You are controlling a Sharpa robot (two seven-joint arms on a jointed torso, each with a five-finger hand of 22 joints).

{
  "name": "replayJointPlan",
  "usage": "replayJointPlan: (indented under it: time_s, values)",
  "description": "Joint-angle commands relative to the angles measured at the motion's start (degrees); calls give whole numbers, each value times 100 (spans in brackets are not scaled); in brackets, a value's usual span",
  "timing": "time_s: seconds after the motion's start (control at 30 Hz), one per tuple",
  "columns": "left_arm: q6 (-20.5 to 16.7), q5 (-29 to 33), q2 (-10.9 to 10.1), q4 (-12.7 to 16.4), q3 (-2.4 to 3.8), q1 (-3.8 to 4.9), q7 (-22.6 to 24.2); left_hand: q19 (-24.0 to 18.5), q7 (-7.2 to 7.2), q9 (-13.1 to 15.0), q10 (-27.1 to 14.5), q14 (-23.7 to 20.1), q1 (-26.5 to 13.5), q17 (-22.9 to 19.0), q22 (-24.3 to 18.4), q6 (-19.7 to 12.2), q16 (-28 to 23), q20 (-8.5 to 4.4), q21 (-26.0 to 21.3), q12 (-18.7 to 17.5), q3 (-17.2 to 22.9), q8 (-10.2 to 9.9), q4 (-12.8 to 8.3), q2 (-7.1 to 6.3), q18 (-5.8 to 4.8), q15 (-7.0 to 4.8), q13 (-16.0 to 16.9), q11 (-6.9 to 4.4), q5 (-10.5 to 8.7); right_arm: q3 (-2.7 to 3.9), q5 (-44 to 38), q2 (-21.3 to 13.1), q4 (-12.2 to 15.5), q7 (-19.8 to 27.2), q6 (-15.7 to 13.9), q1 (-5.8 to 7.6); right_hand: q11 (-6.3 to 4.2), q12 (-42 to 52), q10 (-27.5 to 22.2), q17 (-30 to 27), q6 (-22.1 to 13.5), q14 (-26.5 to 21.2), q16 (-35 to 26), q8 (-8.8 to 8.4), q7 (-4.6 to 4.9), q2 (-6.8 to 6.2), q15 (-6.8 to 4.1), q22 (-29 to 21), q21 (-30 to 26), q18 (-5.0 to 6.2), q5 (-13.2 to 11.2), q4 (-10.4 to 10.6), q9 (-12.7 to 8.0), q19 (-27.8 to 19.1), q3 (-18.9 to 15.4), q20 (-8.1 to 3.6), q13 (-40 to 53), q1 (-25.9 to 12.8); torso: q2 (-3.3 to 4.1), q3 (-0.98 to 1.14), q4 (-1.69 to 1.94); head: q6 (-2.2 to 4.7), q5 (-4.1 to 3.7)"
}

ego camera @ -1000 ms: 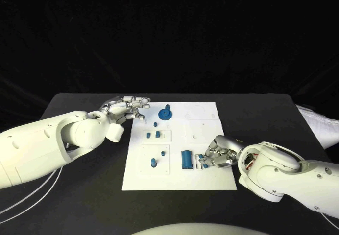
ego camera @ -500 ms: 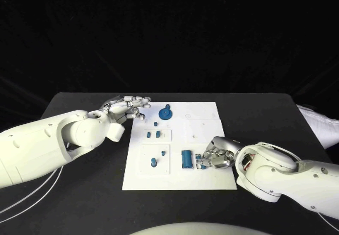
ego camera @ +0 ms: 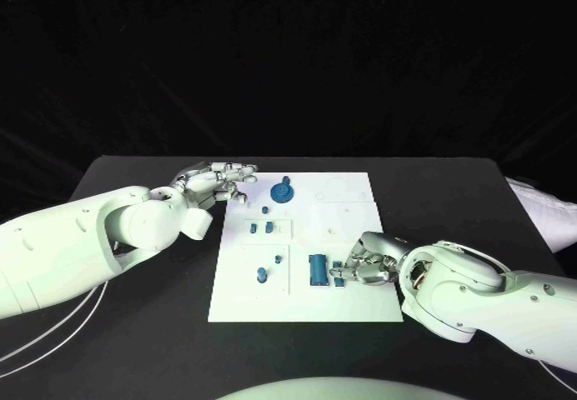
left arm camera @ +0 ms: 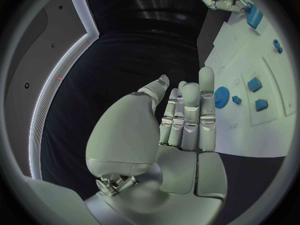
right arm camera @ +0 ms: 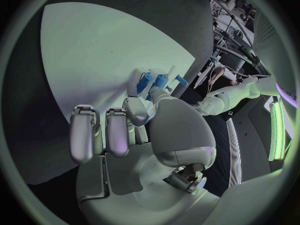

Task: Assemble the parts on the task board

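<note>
The white task board (ego camera: pixel 348 304) lies mid-desk (ego camera: pixel 132 350), its blue parts spread across it: a round gear-like part (ego camera: pixel 282 194) near the far edge, small blocks (ego camera: pixel 261 227) at centre, a long blue block (ego camera: pixel 318 269) toward the near right. The right hand (ego camera: pixel 370 262) rests at the board's right edge, fingertips touching a small blue part (ego camera: pixel 340 276) beside the long block; whether it grips that part cannot be told. The left hand (ego camera: pixel 217 185) hovers empty at the board's far left corner, fingers extended.

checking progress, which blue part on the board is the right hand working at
The small blue part beside the long blue block near the task board's front right; the right hand's fingers rest beside it. The other blue parts sit farther left and back.
</note>
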Motion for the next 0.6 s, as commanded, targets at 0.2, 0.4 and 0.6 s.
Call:
replayJointPlan:
  time_s: [0.2, 0.4, 0.6]
  values:
    - [123, -8, -1, 13, 4, 2, -5, 20, -8, -3, -29, -6, 48, -8, -5, -50, 28, 1, -22, 26, -31, 25, 3, 14, 66, -1, 5, 1, 26, -1, -212, -78, 87, 71, 38, -10, 2, 25, 39, 471, 33, 394, 13, 21, 2, 15, -44, 7, 32, -91, -327, 5, 59, 29, -351, -26, 34, -129, -1, 5, -2, -7, 9]
    - [125, -8, -5, 8, 4, 2, -11, 20, -8, -3, -29, -6, 48, -8, -5, -50, 28, 1, -22, 26, -31, 25, 3, 14, 66, -1, 5, 1, 26, -1, -252, -233, 169, 271, 97, -9, 7, -25, 18, 444, 3, 388, -17, 5, 9, -47, -42, -18, 14, -85, -407, -169, 104, 12, -508, -25, 34, 260, -5, 3, -8, -3, 11]
    - [128, -8, -6, 4, 4, 2, -18, 20, -8, -3, -29, -6, 48, -8, -5, -50, 28, 1, -22, 26, -31, 25, 3, 14, 66, -1, 5, 1, 26, 0, -261, -313, 195, 384, 233, -9, 21, -84, -10, 406, -26, 379, -59, -11, 28, -92, -29, -58, -14, -76, -672, -343, 143, -14, -666, -15, 26, 586, -1, 4, -7, -4, 8]
